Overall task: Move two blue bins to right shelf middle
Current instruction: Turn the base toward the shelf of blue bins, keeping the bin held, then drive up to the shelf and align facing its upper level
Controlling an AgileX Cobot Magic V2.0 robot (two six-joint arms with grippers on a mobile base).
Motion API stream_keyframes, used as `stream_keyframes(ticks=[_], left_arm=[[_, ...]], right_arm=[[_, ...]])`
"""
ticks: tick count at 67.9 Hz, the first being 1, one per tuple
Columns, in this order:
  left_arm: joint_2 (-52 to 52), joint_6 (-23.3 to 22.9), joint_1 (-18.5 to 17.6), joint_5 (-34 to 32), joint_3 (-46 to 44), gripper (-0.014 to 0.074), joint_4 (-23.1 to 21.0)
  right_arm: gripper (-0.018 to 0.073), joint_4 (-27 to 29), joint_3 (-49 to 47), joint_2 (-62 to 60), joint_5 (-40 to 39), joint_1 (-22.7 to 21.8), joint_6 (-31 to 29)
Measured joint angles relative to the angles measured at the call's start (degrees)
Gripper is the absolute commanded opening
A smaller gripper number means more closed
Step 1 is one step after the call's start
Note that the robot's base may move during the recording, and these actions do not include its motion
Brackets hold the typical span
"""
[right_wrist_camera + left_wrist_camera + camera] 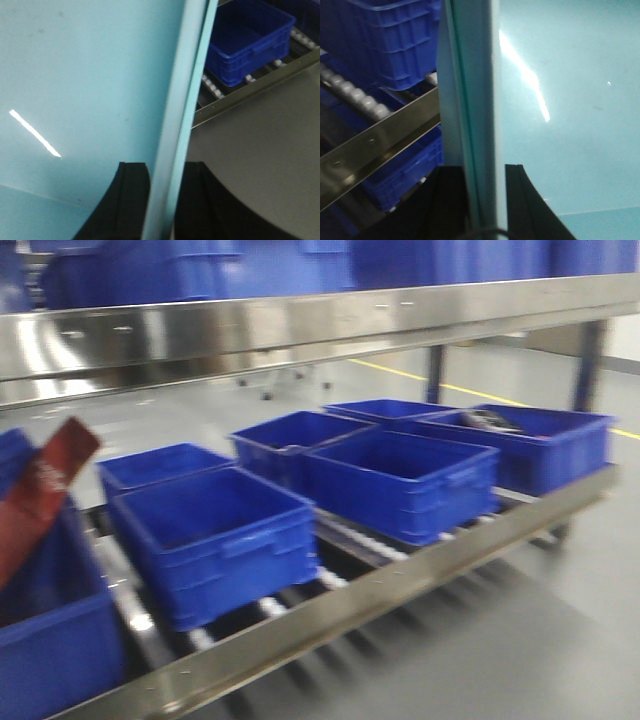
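Each wrist view shows a pale blue bin held by its walls. My left gripper (482, 167) is shut on one upright wall (470, 75), with the bin's inside (570, 75) to the right of it. My right gripper (165, 165) is shut on another wall (182, 85), with the bin's inside (75, 60) to the left of it. In the exterior front-facing view several dark blue bins stand on a roller shelf, among them one at the front left (215, 535) and one in the middle (400, 480). Neither gripper nor the held bin shows in that view.
A steel shelf beam (300, 325) crosses above the bins, with more blue bins (200, 265) on top. The shelf's front rail (400, 590) runs diagonally. A bin at the far left (45, 640) holds a red-brown object (40, 495). Grey floor (260, 150) lies beside the shelf.
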Motion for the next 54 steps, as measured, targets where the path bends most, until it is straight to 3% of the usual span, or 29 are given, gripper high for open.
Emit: stream_keyframes(ticks=[54], left_arm=[[0.0, 0.0, 0.0, 0.0, 0.0, -0.0111, 0.1]], right_arm=[[-0.0153, 0.11, 0.0, 0.0, 0.0, 0.0, 0.0]])
